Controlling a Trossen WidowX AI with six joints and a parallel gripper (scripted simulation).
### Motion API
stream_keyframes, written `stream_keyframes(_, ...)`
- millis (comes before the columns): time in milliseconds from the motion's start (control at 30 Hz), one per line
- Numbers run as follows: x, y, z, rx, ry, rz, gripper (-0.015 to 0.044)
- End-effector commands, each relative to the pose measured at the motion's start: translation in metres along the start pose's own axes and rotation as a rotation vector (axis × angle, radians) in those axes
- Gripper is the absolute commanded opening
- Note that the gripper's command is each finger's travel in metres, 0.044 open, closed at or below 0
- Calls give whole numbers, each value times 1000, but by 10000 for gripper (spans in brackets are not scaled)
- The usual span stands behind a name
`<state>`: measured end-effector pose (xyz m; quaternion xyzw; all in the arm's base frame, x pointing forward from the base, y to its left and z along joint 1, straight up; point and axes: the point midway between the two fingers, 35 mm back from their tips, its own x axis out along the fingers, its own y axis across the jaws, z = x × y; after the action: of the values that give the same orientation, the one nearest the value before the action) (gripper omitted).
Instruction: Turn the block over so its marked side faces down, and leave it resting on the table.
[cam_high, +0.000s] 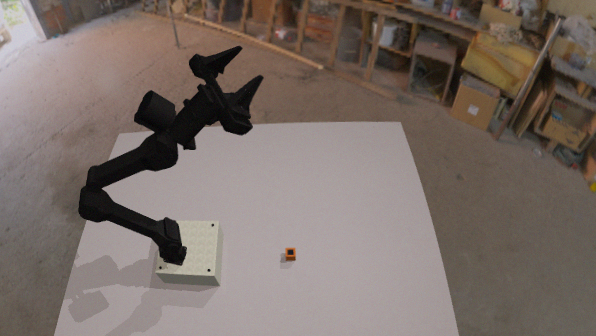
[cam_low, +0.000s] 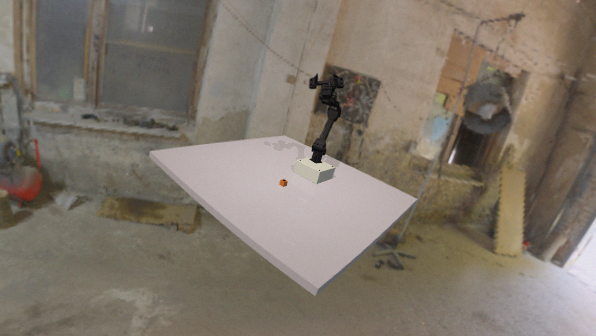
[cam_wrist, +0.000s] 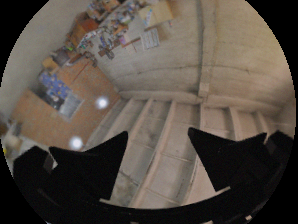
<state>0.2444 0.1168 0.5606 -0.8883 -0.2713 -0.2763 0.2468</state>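
The small orange block (cam_high: 290, 258) (cam_low: 283, 183) rests on the pale table (cam_high: 350, 200) (cam_low: 240, 200), in front of the arm's base. Its dark square mark shows on its upper face in the top view, so the marked side faces up. My gripper (cam_high: 251, 62) (cam_low: 328, 77) (cam_wrist: 158, 132) is open with nothing between its fingers. It is raised high above the table and far from the block, with its fingers pointing up and away. The block is not visible in the wrist view, which shows only the room between the fingers.
The arm stands on a pale green box-shaped base (cam_high: 200, 255) (cam_low: 309, 171), to the left of the block in the top view. The arm's shadow falls on the table around the base. Shelves and boxes stand in the room beyond the table.
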Motion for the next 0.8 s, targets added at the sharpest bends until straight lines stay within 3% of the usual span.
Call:
stream_keyframes(0, 1, 1, 2, 12, -8, 4, 426)
stream_keyframes(200, 15, 43, 83, 384, -240, 185, 440)
stream_keyframes(400, 4, 95, 171, 803, -407, 518, 440)
stream_keyframes(767, -54, 160, 279, 1316, -406, 1168, 440)
